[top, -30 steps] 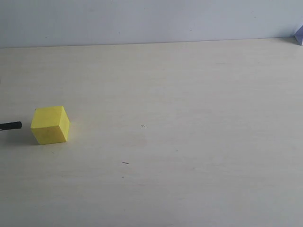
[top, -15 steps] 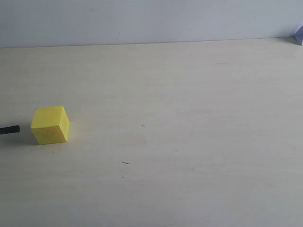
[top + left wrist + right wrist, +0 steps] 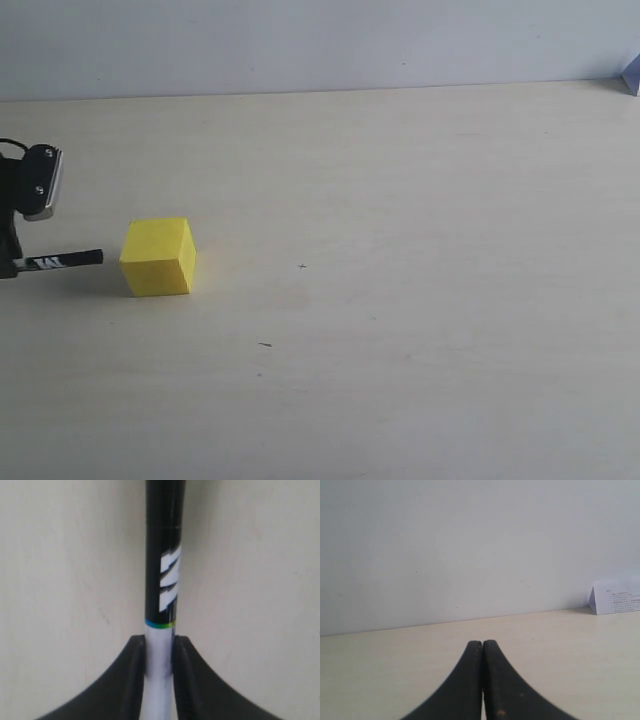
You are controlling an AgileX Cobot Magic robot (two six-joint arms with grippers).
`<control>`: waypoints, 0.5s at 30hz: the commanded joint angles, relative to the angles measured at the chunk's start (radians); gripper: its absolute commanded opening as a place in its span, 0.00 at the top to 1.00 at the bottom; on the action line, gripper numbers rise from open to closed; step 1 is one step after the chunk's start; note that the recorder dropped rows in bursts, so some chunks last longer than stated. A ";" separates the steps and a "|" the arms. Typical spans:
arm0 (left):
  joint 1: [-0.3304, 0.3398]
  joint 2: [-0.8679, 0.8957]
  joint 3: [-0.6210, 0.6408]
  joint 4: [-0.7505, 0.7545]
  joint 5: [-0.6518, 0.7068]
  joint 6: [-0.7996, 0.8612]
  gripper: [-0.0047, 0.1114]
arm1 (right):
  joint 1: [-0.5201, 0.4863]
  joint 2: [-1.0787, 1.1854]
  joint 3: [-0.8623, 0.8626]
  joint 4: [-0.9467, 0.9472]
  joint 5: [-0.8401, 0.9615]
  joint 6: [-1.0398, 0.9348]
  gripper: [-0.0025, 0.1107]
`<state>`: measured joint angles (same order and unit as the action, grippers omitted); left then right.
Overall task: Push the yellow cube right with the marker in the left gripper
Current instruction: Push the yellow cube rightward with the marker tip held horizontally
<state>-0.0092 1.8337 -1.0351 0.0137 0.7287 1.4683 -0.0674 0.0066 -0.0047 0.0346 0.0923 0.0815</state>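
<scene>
Step in hand: pushing yellow cube (image 3: 158,257) rightward with marker (image 3: 72,260). Marker held near level, low over table (image 3: 400,300), black cap end pointing at cube's left face. Tip just beside that face; contact not certain from exterior view.

To do well:
- Keep tip aimed at mid-face, not toward a corner (off-centre push likely to spin cube rather than slide it).
- Keep marker low, travel straight right, slow.

Left gripper (image 3: 160,647) jaws clamped on white barrel just behind coloured ring, with long black length sticking out ahead. Worth watching for pivot in grip under load. Right gripper (image 3: 483,647) jaws pressed together, nothing between, not seen in exterior view.

Cube: small, bright yellow, matte, sharp-edged. Sitting flat on left part of table, turned slightly so two side faces show.
</scene>
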 commanded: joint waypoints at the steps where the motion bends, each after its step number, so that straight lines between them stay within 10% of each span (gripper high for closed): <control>1: 0.023 0.005 -0.006 0.031 0.009 -0.003 0.96 | 0.003 -0.007 0.005 0.001 -0.005 -0.002 0.98; 15: -0.187 0.040 -0.028 0.019 -0.062 0.034 0.96 | 0.003 -0.007 0.005 0.001 -0.005 -0.002 0.98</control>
<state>-0.1287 1.8617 -1.0462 0.0457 0.6755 1.5025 -0.0674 0.0066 -0.0047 0.0346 0.0923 0.0815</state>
